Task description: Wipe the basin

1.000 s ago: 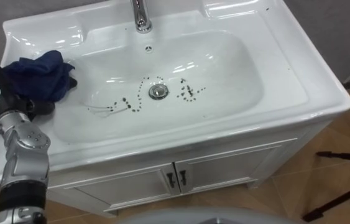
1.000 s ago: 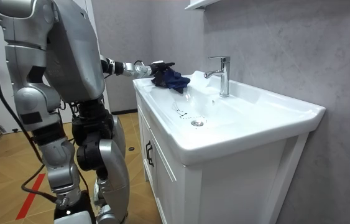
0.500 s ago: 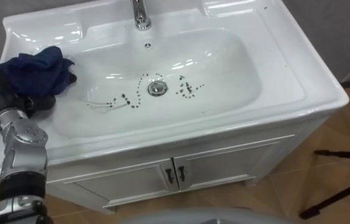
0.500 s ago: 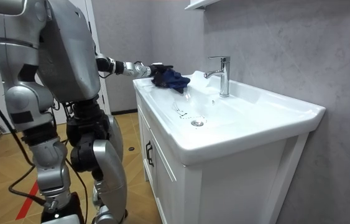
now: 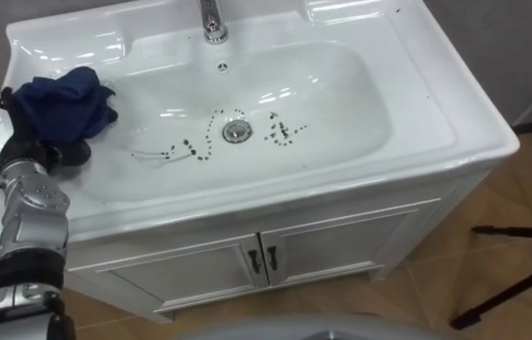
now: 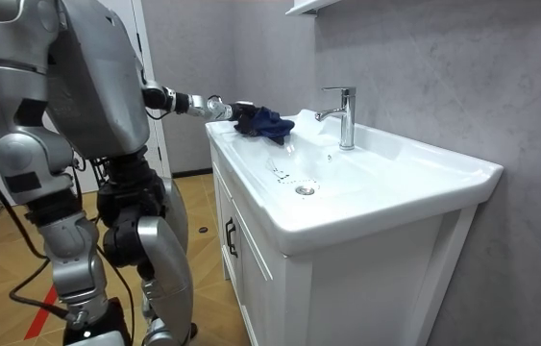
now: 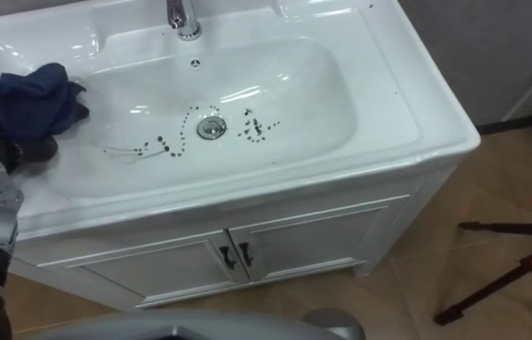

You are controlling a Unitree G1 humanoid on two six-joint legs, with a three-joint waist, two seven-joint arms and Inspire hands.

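We stand in front of a white cabinet [image 5: 341, 246] that carries the basin [image 5: 407, 94]. Its faucet [image 5: 212, 24] is at the far rim and its drain [image 5: 236, 131] is in the middle of the bowl. Dark specks [image 5: 190, 151] lie scattered in curving lines on both sides of the drain, with most of them trailing off towards our left.

The blue cloth [image 5: 58, 102] is bunched in a heap on the basin's left rim, just where the flat ledge drops into the bowl. It is well apart from the drain, and it touches none of the specks. Our left hand [image 5: 31, 144] is at the cloth's near left edge. Its dark fingers [image 5: 62, 151] are open and rest against the lower folds, so that the heap rises beyond and to the right of the hand. The forearm comes up from the lower left, over the front edge of the countertop.

In the room view, the robot stands upright on the wooden floor at the cabinet's front. Its left arm is stretched out level to the far end of the basin, where the cloth sits on the rim, well short of the faucet. Our right hand [image 6: 92, 324] hangs low at the robot's side, near the bottom edge of that view. We cannot tell whether it is open or closed.
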